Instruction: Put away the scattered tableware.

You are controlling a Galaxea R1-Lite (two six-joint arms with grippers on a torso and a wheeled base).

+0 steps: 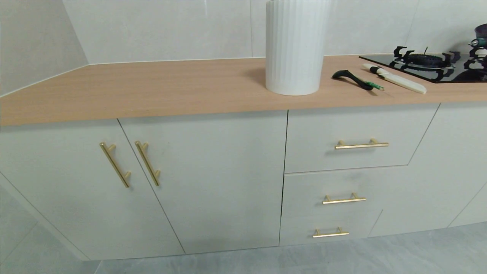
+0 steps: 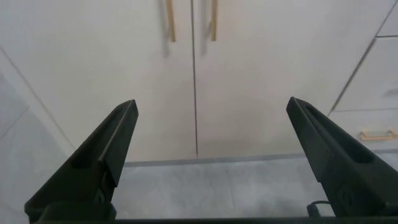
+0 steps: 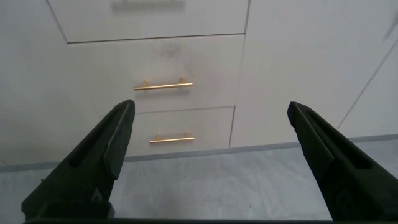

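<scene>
Black utensil (image 1: 354,80) beside knife (image 1: 395,78) on countertop (image 1: 152,87)

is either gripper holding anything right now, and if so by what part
Nothing is held. The left gripper and right gripper are both open and empty; the black-handled tool and white knife lie on the countertop.

A: Obstacles on the countertop (image 1: 152,87)?
B: A tall white ribbed container (image 1: 295,49), upright mid-counter; hob grates (image 1: 426,60) at far right.
A: Passage?
B: Broad wood left of the container; a gap between container and peeler (image 1: 352,79). The knife (image 1: 395,79) lies just beside the peeler. The drawers (image 1: 342,129) below are shut.
</scene>
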